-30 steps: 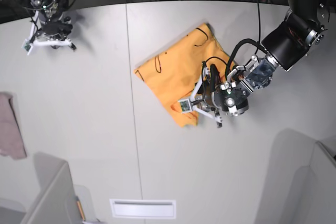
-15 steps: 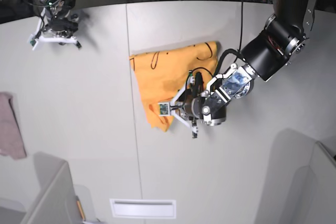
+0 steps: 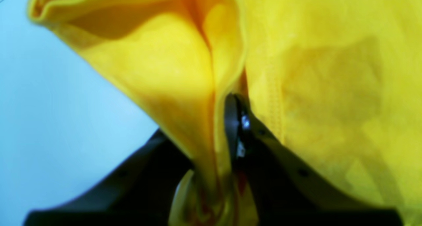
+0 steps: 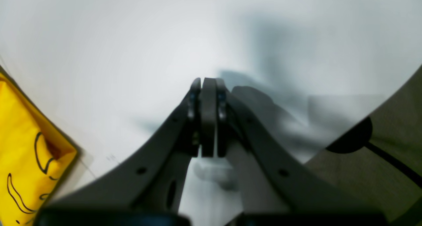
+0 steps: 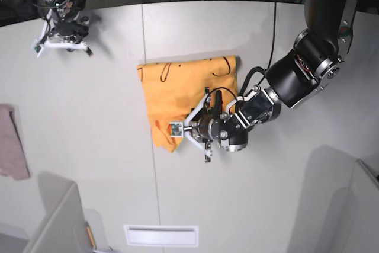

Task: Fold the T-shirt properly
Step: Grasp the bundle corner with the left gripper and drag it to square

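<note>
**Left pincer clamped on the shirt's lower edge**

We see the pale tabletop filling most of the base view, split by a thin seam. On it, near the middle, lies the T-shirt, orange-yellow and bunched into a rough rectangle, with thin black line markings along its far edge. At the tabletop's near-left edge rests a small pinkish cloth, well apart from the shirt. Our left pincer sits at the shirt's near edge; in its wrist view the jaws are nearly closed on a fold of yellow fabric pinched between them. Our right pincer hovers over bare tabletop at the far-left corner, jaws pressed together and holding nothing, the shirt's marked edge just visible to its side.
</note>
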Robot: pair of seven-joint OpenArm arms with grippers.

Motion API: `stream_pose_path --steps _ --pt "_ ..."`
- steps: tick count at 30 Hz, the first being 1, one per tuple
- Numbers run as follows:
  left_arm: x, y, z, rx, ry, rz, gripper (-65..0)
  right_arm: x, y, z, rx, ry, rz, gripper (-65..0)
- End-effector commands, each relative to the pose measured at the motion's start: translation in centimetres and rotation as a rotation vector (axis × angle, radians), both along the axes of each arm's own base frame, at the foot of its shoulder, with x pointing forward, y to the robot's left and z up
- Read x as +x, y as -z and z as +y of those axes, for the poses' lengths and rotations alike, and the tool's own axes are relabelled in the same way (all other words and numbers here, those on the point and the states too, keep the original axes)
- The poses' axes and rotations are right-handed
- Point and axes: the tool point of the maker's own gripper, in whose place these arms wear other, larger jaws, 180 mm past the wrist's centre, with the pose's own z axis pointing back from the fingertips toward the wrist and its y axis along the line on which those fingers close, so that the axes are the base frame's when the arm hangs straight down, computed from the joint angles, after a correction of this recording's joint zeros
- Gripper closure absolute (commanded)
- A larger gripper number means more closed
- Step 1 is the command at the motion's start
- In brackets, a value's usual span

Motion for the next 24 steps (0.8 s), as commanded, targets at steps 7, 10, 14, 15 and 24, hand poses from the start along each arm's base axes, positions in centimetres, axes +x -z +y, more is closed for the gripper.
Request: stream_pose_path --steps 7,10,14,15,24 --pt "0.6 -0.3 0.4 0.033 0.014 -0.020 0.0 1.0 -1.0 -0.4 -0.024 -0.001 -0.041 0.0" --pt "0.7 -0.4 0.4 0.036 0.017 -0.026 0.0 1.6 -1.2 -0.3 -0.023 -0.002 -0.055 0.0" --pt "1.1 -0.9 0.2 0.028 0.020 -0.035 0.0 1.9 -1.1 0.7 -0.008 -0.031 -0.055 0.0" --pt "1.1 -1.0 0.1 0.027 0.021 -0.036 0.0 2.2 -1.1 0.9 -0.007 -0.033 -0.060 0.0" --pt "1.9 -1.9 0.0 0.017 0.016 -0.056 -25.8 2.8 -0.9 1.5 0.006 -0.047 -0.064 0.0"
